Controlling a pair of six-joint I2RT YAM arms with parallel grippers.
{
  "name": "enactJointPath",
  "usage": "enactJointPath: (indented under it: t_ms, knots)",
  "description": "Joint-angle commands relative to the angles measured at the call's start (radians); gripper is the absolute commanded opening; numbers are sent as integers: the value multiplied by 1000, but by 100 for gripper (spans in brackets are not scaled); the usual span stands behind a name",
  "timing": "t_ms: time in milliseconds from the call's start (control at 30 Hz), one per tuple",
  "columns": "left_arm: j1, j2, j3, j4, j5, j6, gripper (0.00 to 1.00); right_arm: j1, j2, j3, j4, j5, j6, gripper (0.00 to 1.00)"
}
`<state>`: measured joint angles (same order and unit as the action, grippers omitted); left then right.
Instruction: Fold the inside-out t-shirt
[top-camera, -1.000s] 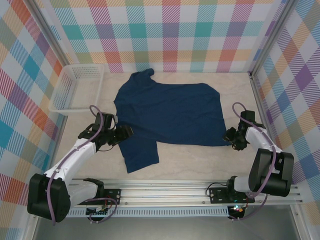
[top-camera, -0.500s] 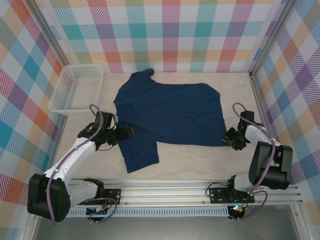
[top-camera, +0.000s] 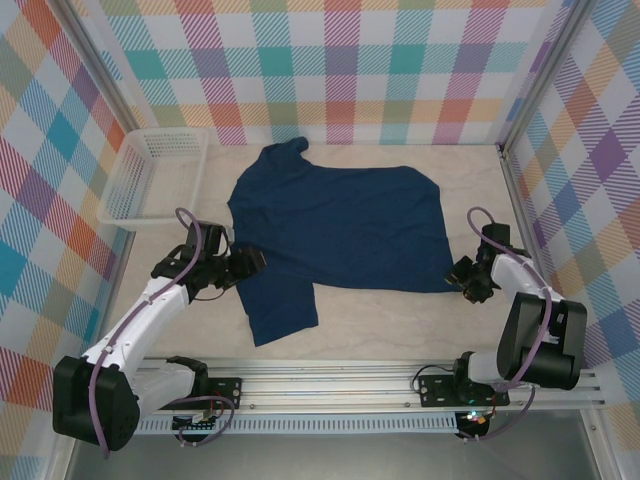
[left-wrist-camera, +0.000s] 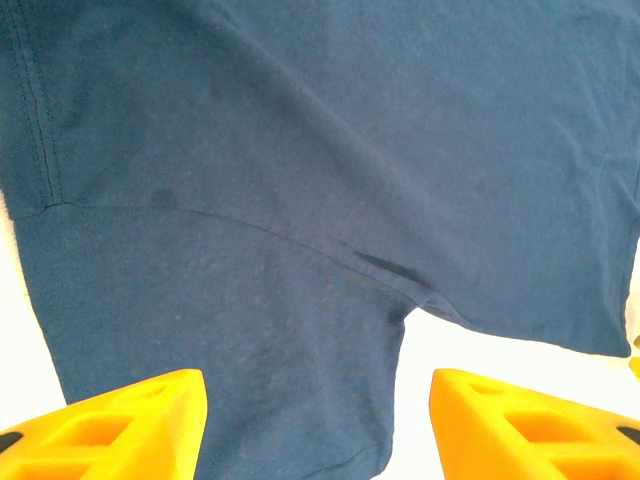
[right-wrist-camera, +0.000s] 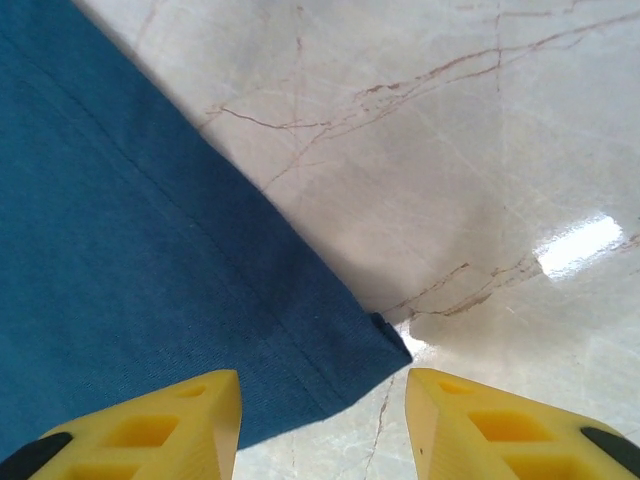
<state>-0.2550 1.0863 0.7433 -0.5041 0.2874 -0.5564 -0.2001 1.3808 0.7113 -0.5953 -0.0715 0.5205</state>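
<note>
Top external view: a white mesh basket (top-camera: 152, 175) sits in the far left corner of the marbled counter (top-camera: 400, 320), just left of the dark navy t-shirt (top-camera: 340, 225). The shirt lies spread flat mid-counter, one sleeve pointing toward the arms. The left fingers (top-camera: 252, 264) stand apart at that sleeve. The right fingers (top-camera: 460, 277), also apart, straddle its near right corner.

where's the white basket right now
In the top view, the white basket sits in the far-left corner of the table, just left of the navy t-shirt.
</note>
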Motion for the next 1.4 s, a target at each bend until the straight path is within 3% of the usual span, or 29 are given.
enactJointPath:
  t_ms: [0,167,467,700,1000,1100,1367]
  knots:
    - [-12,-21,31,-29,9,22,61,-8,28,-4,-9,6,34,47]
    - [-13,-23,35,-28,12,29,61,-7,69,1,25,13,45,46]
    - [-12,-30,29,-76,2,28,61,-7,42,2,52,21,31,20]
    - [-41,-137,-81,-235,-73,-50,61,-7,-19,12,59,-19,0,3]
    - [-270,-202,-229,-310,-171,-272,61,-6,-65,9,61,-65,-52,0]
    - [-336,-188,-263,-276,-155,-308,61,-6,-71,5,75,-79,-56,0]
    - [-363,-18,-242,-142,-117,-232,49,-6,-69,5,89,-116,-54,0]
